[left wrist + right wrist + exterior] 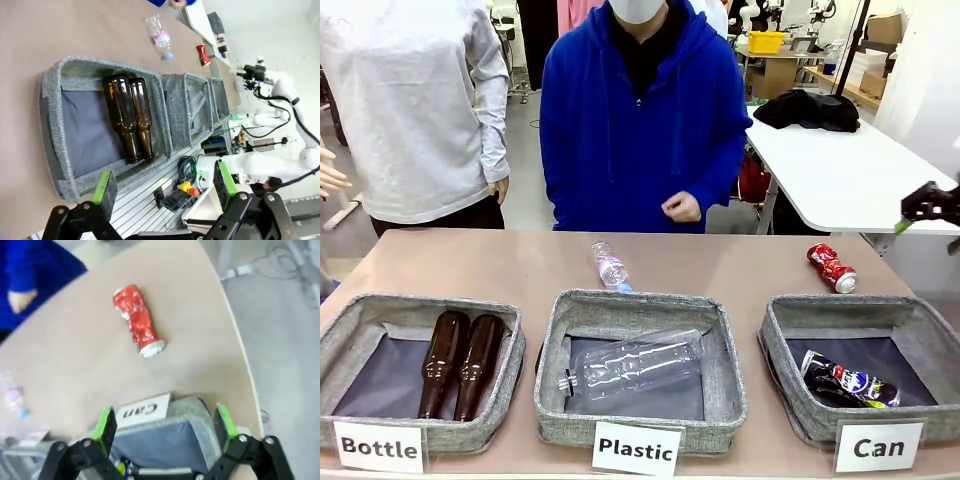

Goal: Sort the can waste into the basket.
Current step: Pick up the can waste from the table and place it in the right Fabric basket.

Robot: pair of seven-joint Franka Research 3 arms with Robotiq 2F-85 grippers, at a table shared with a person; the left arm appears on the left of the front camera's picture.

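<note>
Front view is showing the shallow grey fabric "Can" basket; right gripper and left gripper are both gaping wide, empty. Slim black can is lying inside; crushed red metal can is waiting just behind the basket, probably needing the right gripper's descent and grasp.

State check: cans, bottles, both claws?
Red can: crushed, on table.
Black can: lying in Can basket.
Brown bottles: lying in Bottle basket.
Large clear bottle: lying in Plastic basket.
Small clear bottle: lying on table.
Left claw: open, empty.
Right claw: open, empty.
</note>
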